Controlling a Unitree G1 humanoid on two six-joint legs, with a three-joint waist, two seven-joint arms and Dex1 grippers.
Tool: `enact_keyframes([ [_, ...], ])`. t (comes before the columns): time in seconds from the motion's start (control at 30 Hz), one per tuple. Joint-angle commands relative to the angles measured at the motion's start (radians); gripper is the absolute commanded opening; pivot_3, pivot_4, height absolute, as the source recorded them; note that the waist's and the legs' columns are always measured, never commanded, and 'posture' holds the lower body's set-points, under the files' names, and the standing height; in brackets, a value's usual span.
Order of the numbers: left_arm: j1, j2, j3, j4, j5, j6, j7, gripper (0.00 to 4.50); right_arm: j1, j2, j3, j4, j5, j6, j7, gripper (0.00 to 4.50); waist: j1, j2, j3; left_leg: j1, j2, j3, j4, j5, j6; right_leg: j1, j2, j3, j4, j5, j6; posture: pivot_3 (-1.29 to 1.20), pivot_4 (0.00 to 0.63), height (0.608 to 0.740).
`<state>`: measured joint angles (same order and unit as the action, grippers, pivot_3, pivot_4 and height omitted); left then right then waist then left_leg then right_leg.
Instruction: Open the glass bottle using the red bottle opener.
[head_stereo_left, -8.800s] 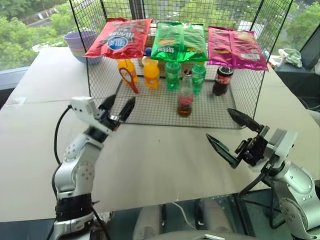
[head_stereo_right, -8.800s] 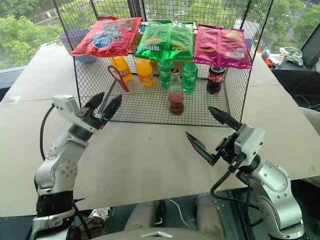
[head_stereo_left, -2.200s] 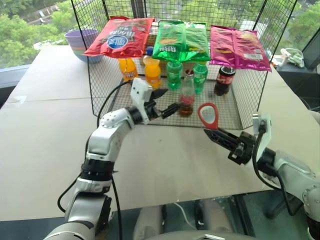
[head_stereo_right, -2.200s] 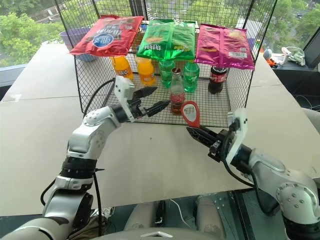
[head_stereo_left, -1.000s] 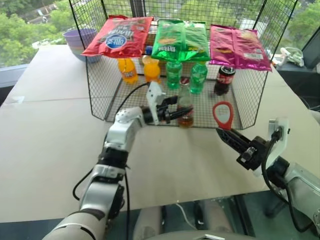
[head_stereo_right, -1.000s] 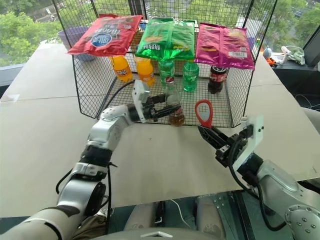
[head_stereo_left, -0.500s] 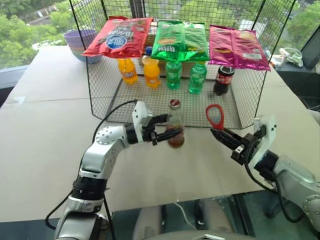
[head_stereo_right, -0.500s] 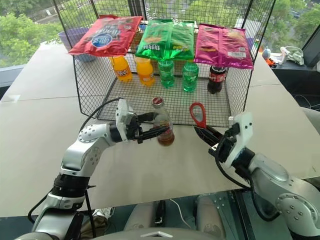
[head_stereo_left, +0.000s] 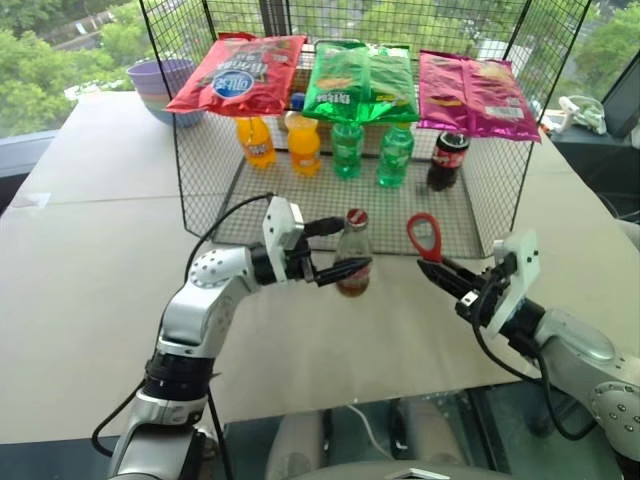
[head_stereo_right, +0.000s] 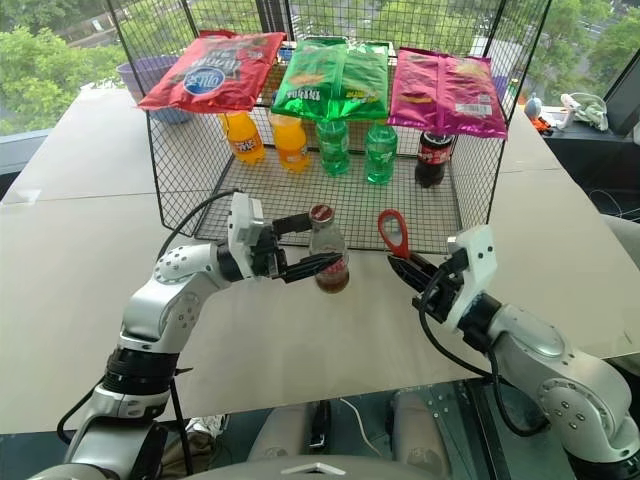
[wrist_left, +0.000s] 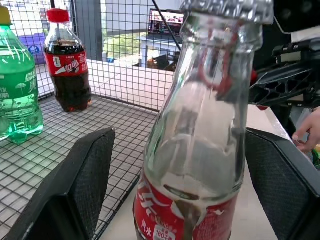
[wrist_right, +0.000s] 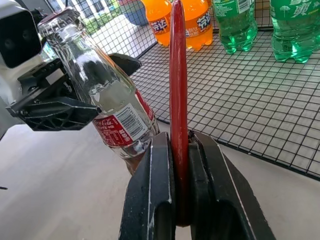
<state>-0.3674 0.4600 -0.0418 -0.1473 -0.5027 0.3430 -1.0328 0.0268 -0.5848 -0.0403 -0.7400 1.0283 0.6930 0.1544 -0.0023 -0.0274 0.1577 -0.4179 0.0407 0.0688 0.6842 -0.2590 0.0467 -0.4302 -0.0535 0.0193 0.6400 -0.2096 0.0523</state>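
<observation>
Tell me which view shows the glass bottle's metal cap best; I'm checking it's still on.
The left wrist view: the crimped metal cap sits close on the clear glass bottle. Head views show a small red-topped cap; the right wrist view shows it from the side.

Bare table (head_stereo_left: 90, 260) lies open to the left of and before the bottle (head_stereo_left: 352, 255). Behind it, the wire cage (head_stereo_left: 200, 170) blocks the way. The left hand (head_stereo_left: 340, 247) flanks the bottle; the opener (head_stereo_left: 424, 237) stands near on its right.

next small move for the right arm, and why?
Probably carry the red bottle opener left toward the capped top of the glass bottle. The right gripper clamps its handle, ring up, beside the bottle; the left gripper brackets the bottle, fingers apart.
</observation>
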Motion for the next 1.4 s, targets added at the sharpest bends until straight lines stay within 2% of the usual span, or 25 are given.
enact_keyframes([
  [0.03, -0.022, 0.011, 0.018, -0.047, -0.032, 0.008, -0.01, 4.15, 0.001, 0.009, -0.014, -0.021, -0.02, -0.021, 0.024, 0.0, 0.0, 0.0, 0.0, 0.0, 0.0, 0.0, 0.0, 0.0, 0.0, 0.0, 0.0, 0.0, 0.0, 0.0, 0.0, 0.0, 0.15, 0.74],
  [0.1, -0.026, 0.014, 0.017, -0.047, -0.043, 0.018, -0.01, 4.15, -0.003, 0.016, -0.017, -0.024, -0.034, -0.025, 0.03, 0.0, 0.0, 0.0, 0.0, 0.0, 0.0, 0.0, 0.0, 0.0, 0.0, 0.0, 0.0, 0.0, 0.0, 0.0, 0.0, 0.0, 0.15, 0.74],
  [0.27, -0.03, 0.018, 0.006, -0.047, -0.053, 0.029, -0.022, 4.15, -0.041, -0.031, 0.012, -0.034, -0.265, -0.09, 0.063, 0.0, -0.002, 0.0, 0.0, 0.0, 0.0, 0.001, 0.0, 0.0, 0.0, 0.0, 0.0, 0.001, 0.0, 0.0, 0.0, 0.0, 0.15, 0.74],
  [0.4, -0.038, 0.015, -0.008, -0.034, -0.044, 0.022, -0.033, 4.15, -0.071, -0.032, 0.047, -0.034, -0.365, -0.126, 0.094, 0.0, -0.002, 0.0, 0.0, 0.001, 0.0, 0.001, 0.0, 0.0, 0.0, 0.0, 0.001, 0.0, 0.001, 0.0, 0.0, 0.0, 0.15, 0.74],
  [0.43, -0.038, 0.015, -0.01, -0.033, -0.043, 0.021, -0.036, 3.58, -0.08, -0.028, 0.054, -0.033, -0.385, -0.132, 0.097, 0.0, -0.002, 0.0, 0.0, 0.001, 0.0, 0.001, 0.0, 0.0, 0.0, 0.0, 0.001, 0.0, 0.001, 0.0, 0.0, 0.0, 0.15, 0.74],
  [0.47, -0.037, 0.015, -0.011, -0.033, -0.044, 0.021, -0.038, 3.23, -0.096, -0.032, 0.069, -0.034, -0.426, -0.145, 0.102, 0.0, -0.002, 0.0, 0.0, 0.001, 0.0, 0.001, 0.0, 0.0, 0.0, 0.0, 0.001, 0.0, 0.001, 0.0, 0.0, 0.0, 0.15, 0.74],
  [0.5, -0.036, 0.015, -0.012, -0.034, -0.044, 0.021, -0.04, 3.06, -0.107, -0.034, 0.079, -0.035, -0.456, -0.154, 0.106, 0.0, -0.003, 0.0, 0.0, 0.001, 0.0, 0.001, 0.0, 0.0, 0.0, 0.0, 0.001, 0.001, 0.001, 0.0, 0.0, 0.0, 0.15, 0.74],
  [0.53, -0.037, 0.014, -0.013, -0.032, -0.043, 0.022, -0.041, 2.63, -0.125, -0.037, 0.092, -0.032, -0.499, -0.165, 0.107, 0.0, -0.004, 0.0, 0.0, 0.001, 0.0, 0.001, 0.0, 0.0, 0.0, 0.0, 0.001, 0.001, 0.001, 0.0, 0.0, 0.0, 0.15, 0.74],
  [0.7, -0.042, 0.016, -0.016, -0.024, -0.038, 0.016, -0.051, 2.63, -0.186, -0.035, 0.138, -0.01, -0.634, -0.205, 0.134, 0.0, -0.004, 0.0, 0.0, 0.001, 0.0, 0.001, 0.0, 0.0, 0.0, 0.0, 0.001, 0.001, 0.001, 0.0, 0.0, 0.0, 0.15, 0.74],
  [0.97, -0.057, 0.031, -0.022, -0.01, -0.033, 0.015, -0.082, 2.63, -0.22, -0.007, 0.185, 0.0, -0.713, -0.214, 0.197, 0.0, -0.004, 0.0, 0.0, 0.001, 0.0, 0.001, 0.0, 0.0, 0.0, 0.0, 0.001, 0.001, 0.001, 0.0, 0.0, 0.0, 0.15, 0.74],
  [1.0, -0.059, 0.032, -0.023, -0.007, -0.031, 0.012, -0.085, 2.89, -0.221, -0.001, 0.187, 0.001, -0.718, -0.213, 0.201, 0.0, -0.004, 0.0, 0.0, 0.001, 0.0, 0.001, 0.0, 0.0, 0.0, 0.0, 0.001, 0.001, 0.001, 0.0, 0.0, 0.0, 0.15, 0.74],
  [1.13, -0.074, 0.027, -0.021, 0.002, -0.028, 0.011, -0.08, 4.4, -0.225, 0.02, 0.186, 0.003, -0.732, -0.208, 0.213, 0.0, -0.004, 0.0, 0.0, 0.001, 0.0, 0.001, 0.0, 0.0, 0.0, 0.0, 0.001, 0.001, 0.001, 0.0, 0.0, 0.0, 0.15, 0.74],
  [1.4, -0.104, 0.022, -0.03, 0.018, -0.027, 0.011, -0.088, 4.4, -0.224, 0.043, 0.177, -0.004, -0.754, -0.197, 0.223, 0.0, -0.005, 0.0, 0.0, 0.001, 0.0, 0.002, 0.0, 0.0, 0.0, 0.0, 0.001, 0.001, 0.001, 0.0, 0.0, 0.0, 0.15, 0.74],
])
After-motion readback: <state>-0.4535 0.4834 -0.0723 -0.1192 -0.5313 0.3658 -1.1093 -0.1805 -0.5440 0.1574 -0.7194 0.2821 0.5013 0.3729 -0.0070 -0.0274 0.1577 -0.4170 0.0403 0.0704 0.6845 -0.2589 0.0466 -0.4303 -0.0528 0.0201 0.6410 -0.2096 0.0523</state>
